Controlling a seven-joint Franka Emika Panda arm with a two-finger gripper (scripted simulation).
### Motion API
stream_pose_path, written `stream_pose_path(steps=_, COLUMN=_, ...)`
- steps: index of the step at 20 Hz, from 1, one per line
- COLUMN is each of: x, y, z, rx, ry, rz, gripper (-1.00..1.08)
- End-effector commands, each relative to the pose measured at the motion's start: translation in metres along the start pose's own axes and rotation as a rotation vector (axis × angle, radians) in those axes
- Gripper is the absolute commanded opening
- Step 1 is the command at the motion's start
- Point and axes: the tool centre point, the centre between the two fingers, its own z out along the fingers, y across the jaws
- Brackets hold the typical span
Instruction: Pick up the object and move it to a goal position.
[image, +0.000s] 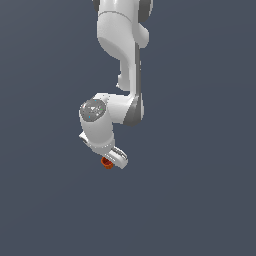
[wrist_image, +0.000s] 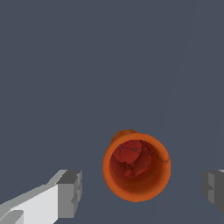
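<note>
- In your exterior view, the white arm (image: 120, 45) drops from the top of the frame, bends at an elbow, and ends in a wrist with a round grey cap (image: 93, 110) on the view's left.
- Below that wrist you see the gripper (image: 111, 161) pointing down, with the orange-red cup (image: 107, 163) peeking out under the hand, partly covered by it.
- Around them you have only a plain dark blue-grey surface (image: 200, 200).
- In your wrist view, one grey-tipped finger (wrist_image: 70, 194) stands on one side of the cup (wrist_image: 136, 167), and the other finger's pad (wrist_image: 213, 187) shows at the far edge of the picture.
- The fingers are spread wide: you can see bare floor between each pad and the cup's wall, so nothing is being pinched.
- The cup sits between the two fingers, nearer the first one, and touches neither.
- You look straight into its hollow top: a bright orange rim, a darker red inside with faceted shading.
- Whether the cup rests on the surface or not, you cannot tell from either view.
</note>
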Motion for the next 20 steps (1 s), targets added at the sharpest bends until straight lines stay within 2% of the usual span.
stream_pose_path(steps=1, x=0.0, y=0.0, z=0.007, rx=0.0, ry=-0.001, rz=0.0, gripper=1.0)
stream_pose_path(steps=8, x=-0.001, y=0.001, z=0.041, rx=0.0, ry=0.0, rz=0.005, gripper=1.0)
stream_pose_path(steps=14, x=0.001, y=0.0, z=0.048, rx=0.0, ry=0.0, rz=0.005, gripper=1.0)
stream_pose_path(steps=15, x=0.001, y=0.0, z=0.048, rx=0.0, ry=0.0, rz=0.005, gripper=-1.0)
stream_pose_path(steps=20, x=0.001, y=0.0, z=0.048, rx=0.0, ry=0.0, rz=0.005, gripper=-1.0)
